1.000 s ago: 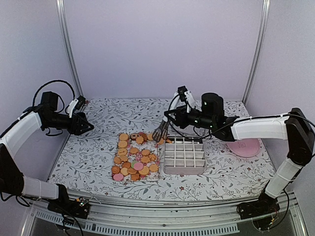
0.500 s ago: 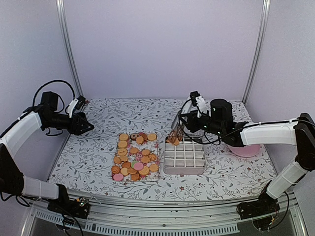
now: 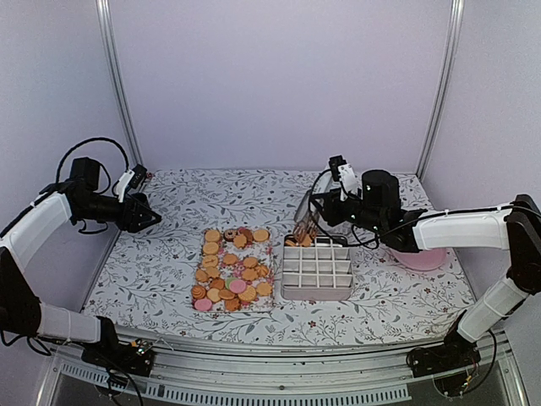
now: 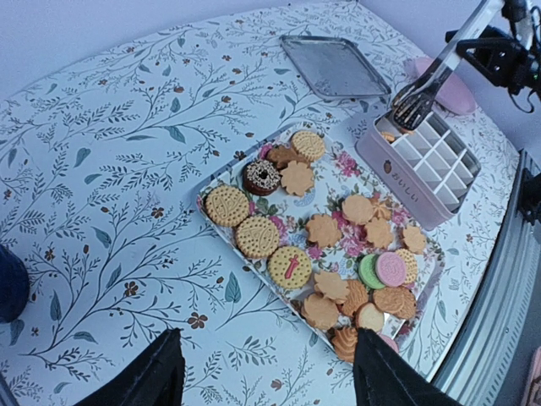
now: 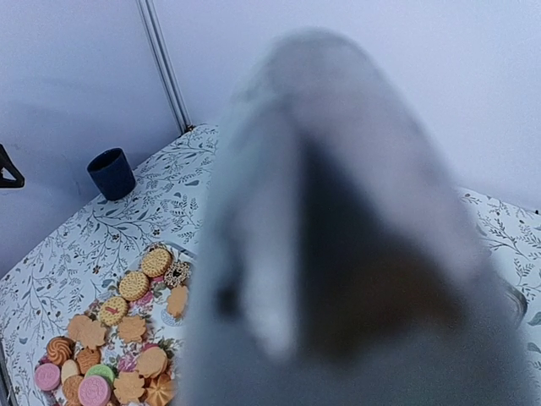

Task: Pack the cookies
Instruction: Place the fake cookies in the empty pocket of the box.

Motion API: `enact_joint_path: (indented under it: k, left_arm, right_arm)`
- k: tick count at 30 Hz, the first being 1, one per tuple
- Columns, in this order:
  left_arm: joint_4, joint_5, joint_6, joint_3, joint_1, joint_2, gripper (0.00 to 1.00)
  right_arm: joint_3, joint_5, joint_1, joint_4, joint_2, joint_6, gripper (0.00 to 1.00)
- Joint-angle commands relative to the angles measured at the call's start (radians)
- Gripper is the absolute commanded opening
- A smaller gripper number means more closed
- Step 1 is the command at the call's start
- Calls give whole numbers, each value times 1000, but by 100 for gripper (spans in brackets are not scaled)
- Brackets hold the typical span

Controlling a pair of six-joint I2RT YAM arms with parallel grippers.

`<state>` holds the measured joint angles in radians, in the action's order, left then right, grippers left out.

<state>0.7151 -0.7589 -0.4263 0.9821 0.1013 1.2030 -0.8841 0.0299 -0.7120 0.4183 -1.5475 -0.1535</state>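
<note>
Top: small flat round cookies, mostly orange-tan, beside white gridded plastic box; right gripper clamped on grey metal tongs, tips over box's far-left corner; left wrist: left gripper spread wide (black fingers at bottom edge); cookies on floral rectangular tray; right wrist: blurred tongs, close.

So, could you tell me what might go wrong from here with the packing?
1. The tongs in the right tool end right at the divided box's far-left corner cell, so cookies brought over could land on the rim or outside.
2. The right wrist view is mostly blocked by a blur, so a release cannot be checked there.
</note>
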Motion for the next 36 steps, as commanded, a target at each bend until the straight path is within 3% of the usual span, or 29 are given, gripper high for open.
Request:
enact_joint_path:
  k: [1,4,7,11,22,30,36]
  left_arm:
    - [-20,-14,-2,1,8,1,69]
    - [-20,-18,1,5,8,3,69]
    - [-20,-22,2,3,8,4,69]
    - [-20,-19,2,0,8,1,69]
    - [-20,-22,2,-1,7,-1,69]
    - [-20,-18,0,9,8,9,69]
    - [-20,-12,-5,7,8,6,69]
  right_arm:
    - [-10,38,7,49,20,4,5]
    - [-5,50,7,41,21,10,16]
    - [-1,54,8,32,29,15,34]
    - [3,58,8,32,47,24,45]
    - [-13,41,6,33,75,32,48]
    - [-25,21,-12,31,64,12,36]
    - [-41,90,-85,11,6,46,43]
